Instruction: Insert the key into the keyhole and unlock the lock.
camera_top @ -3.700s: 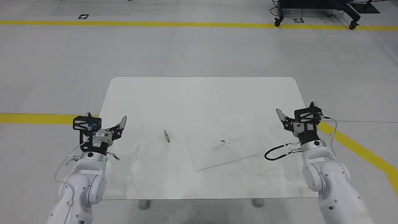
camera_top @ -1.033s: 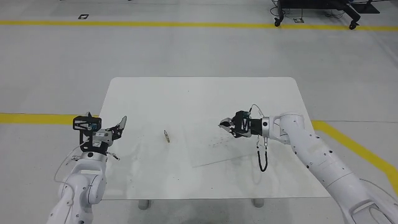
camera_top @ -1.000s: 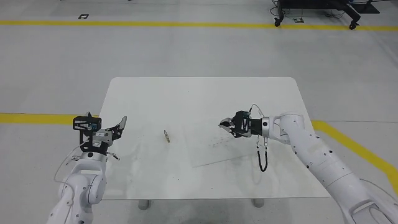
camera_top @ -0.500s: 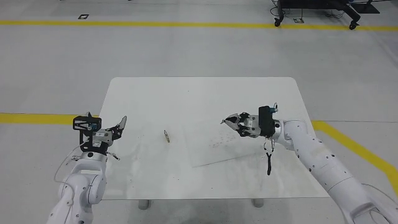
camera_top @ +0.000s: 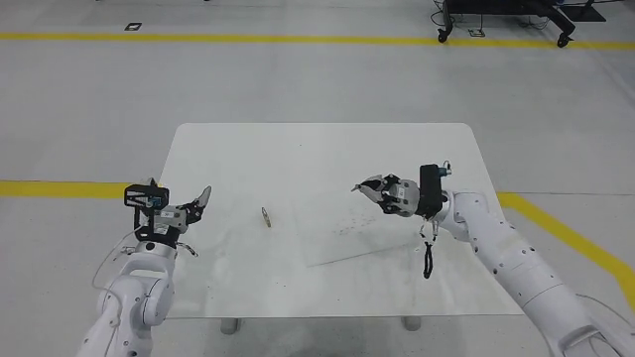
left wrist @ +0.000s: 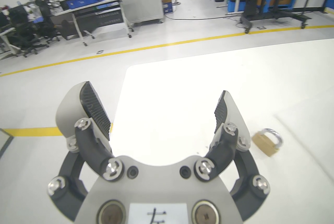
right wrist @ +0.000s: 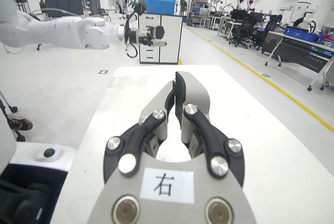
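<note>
The small brass padlock [camera_top: 266, 217] with a silver shackle lies unmoved at 9 o'clock from the centre of the white table [camera_top: 317, 154]. The right gripper [camera_top: 365, 186], seconds ago out past the 3 o'clock edge, now hovers at 2 o'clock from centre. Its pads are pressed together, and whether they pinch anything is too small to tell. The left gripper [left wrist: 155, 94], spread wide, has edged slightly inward at the 9 o'clock edge.

White floor [camera_top: 298, 69], yellow lines [camera_top: 248, 37], desks [right wrist: 294, 39]
</note>
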